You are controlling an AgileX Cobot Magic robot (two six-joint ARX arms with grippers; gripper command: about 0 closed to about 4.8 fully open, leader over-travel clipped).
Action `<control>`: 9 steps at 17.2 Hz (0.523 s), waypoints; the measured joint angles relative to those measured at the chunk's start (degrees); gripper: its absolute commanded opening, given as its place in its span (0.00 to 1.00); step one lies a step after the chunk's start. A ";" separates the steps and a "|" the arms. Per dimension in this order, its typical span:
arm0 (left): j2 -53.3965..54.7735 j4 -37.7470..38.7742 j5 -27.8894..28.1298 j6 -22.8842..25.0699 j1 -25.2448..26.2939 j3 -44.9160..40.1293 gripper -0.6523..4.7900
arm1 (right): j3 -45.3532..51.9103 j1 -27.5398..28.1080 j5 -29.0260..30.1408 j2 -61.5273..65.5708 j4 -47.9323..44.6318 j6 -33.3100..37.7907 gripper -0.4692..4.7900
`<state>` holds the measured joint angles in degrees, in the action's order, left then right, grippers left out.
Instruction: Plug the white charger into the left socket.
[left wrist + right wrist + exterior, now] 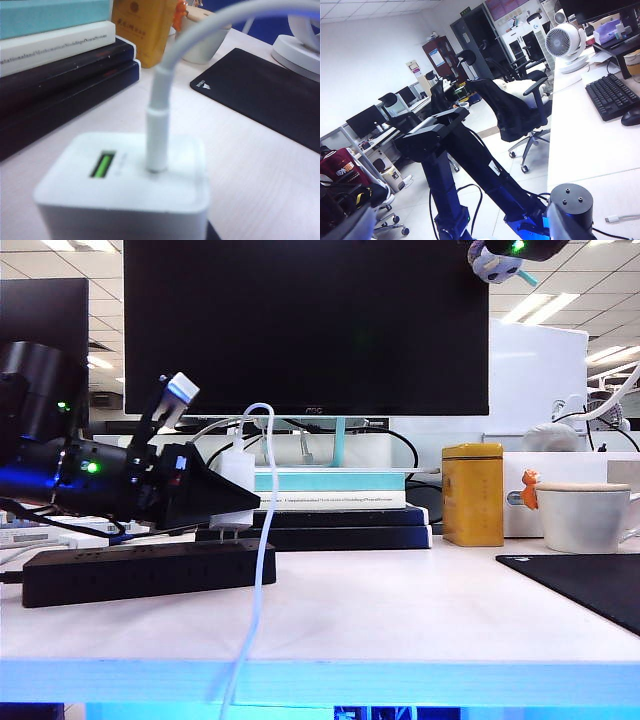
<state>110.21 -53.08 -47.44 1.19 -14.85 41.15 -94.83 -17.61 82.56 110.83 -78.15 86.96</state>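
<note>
The white charger (pixel 238 485) is clamped in the jaws of the left gripper (pixel 222 495) just above the black power strip (pixel 140 573) on the worktop (pixel 400 610), its cable (pixel 262 540) looping over the edge. The right gripper is partly in sight, high above the desk; its jaws are read as open.

Books (pixel 330 502) crowd behind the power strip (pixel 140 570); bare table (pixel 400 610) lies open rightward.

left gripper (pixel 215 502): level, fingers clamped | right gripper (pixel 497 262): raised high, fingers spread
</note>
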 measured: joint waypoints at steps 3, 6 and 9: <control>0.09 -4.79 0.11 -2.25 0.02 0.00 0.45 | 0.00 0.00 0.00 0.02 0.00 0.04 1.00; 0.09 -4.76 -1.14 -3.04 0.07 0.09 0.44 | 0.00 0.00 0.00 0.00 -0.92 0.04 1.00; 0.09 -4.57 -1.14 -2.05 0.07 0.11 0.44 | 0.00 0.00 0.00 0.02 -0.92 0.04 1.00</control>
<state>110.30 -57.65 -48.58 -0.86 -14.79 41.25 -94.83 -17.61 82.56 110.85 -79.07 87.00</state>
